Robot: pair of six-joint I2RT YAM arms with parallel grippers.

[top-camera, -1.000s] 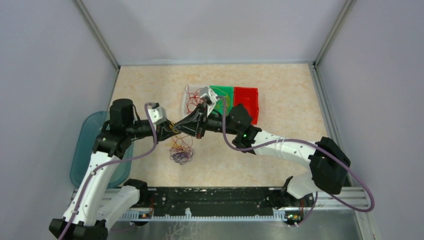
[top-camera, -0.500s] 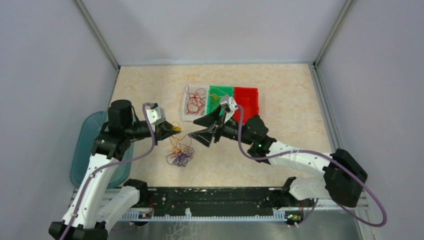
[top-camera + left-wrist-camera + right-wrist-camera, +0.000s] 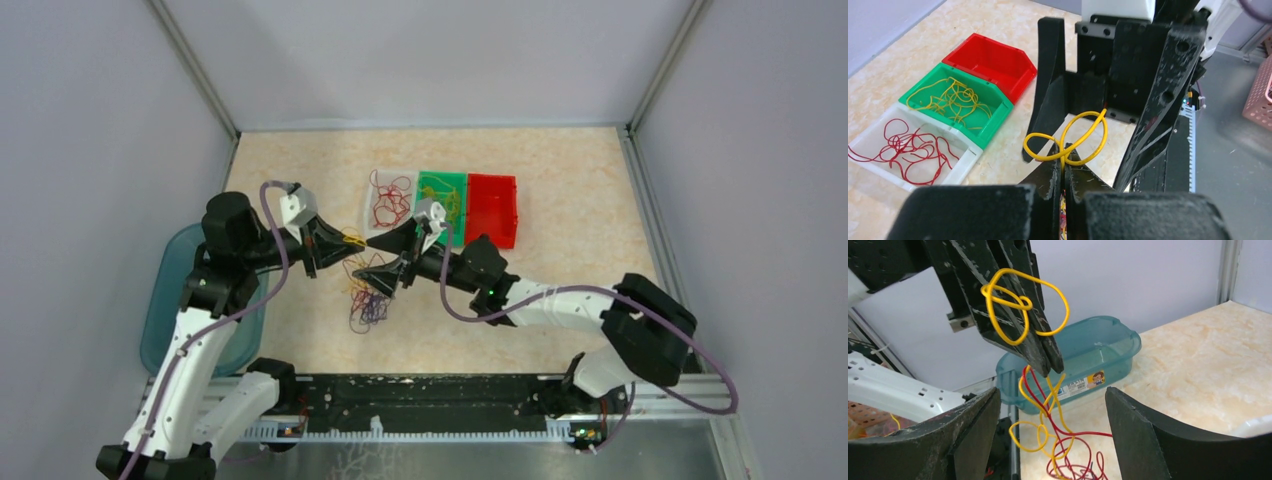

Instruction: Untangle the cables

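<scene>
The tangled cables lie at 6 o'clock beneath our left gripper, which pinches a yellow loop. Our right gripper, spread wide at 3 o'clock, could close on several at once, tightening the knot.

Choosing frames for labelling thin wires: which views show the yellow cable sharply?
Left wrist: yellow cable sharp, left gripper soft close to the lens. Right wrist: same loop crisp against the pale wall. Top external: even light, no glare, but the tangle too small to separate strands.
</scene>
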